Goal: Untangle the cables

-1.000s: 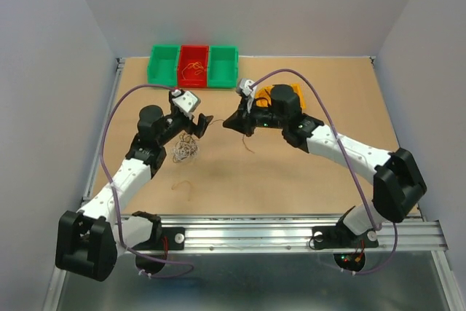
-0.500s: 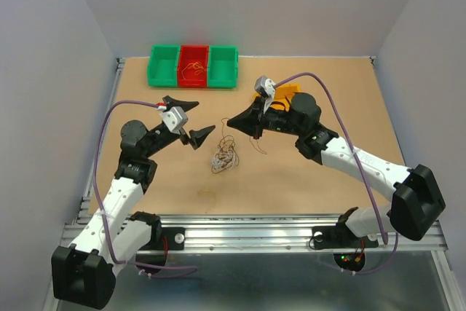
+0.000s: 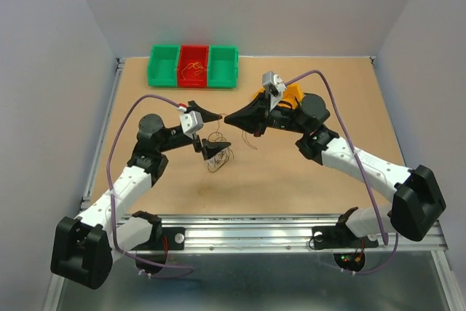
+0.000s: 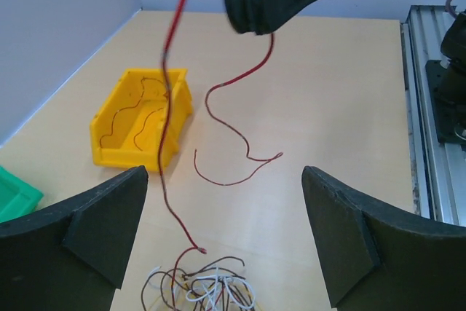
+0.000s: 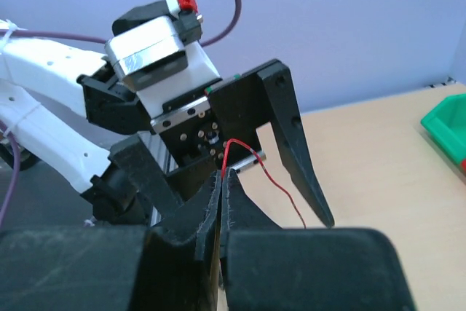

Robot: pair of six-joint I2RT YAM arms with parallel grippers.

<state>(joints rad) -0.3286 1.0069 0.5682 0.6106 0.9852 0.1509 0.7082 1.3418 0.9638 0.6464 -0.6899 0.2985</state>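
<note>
A small tangle of cables (image 3: 216,159), white, dark and reddish-brown, lies on the table in the middle; it shows at the bottom of the left wrist view (image 4: 210,285). My left gripper (image 3: 212,131) hangs open well above it, its fingers (image 4: 95,231) wide apart with a thin red cable between them. My right gripper (image 3: 229,119) is shut on the same cable (image 5: 247,152) at its tips (image 5: 224,174). That red cable (image 4: 169,92) hangs down to the tangle, and its other end (image 4: 237,132) trails over the table.
A row of green and red bins (image 3: 194,65) stands at the back left, with an orange wire in the red one. A yellow bin (image 4: 138,118) holding thin wires sits behind my right arm. Aluminium rails (image 3: 291,234) line the near edge.
The tangle has shifted from the left toward the middle. My left gripper swung right over it and opened wider. My right gripper rose, still holding the red cable.
</note>
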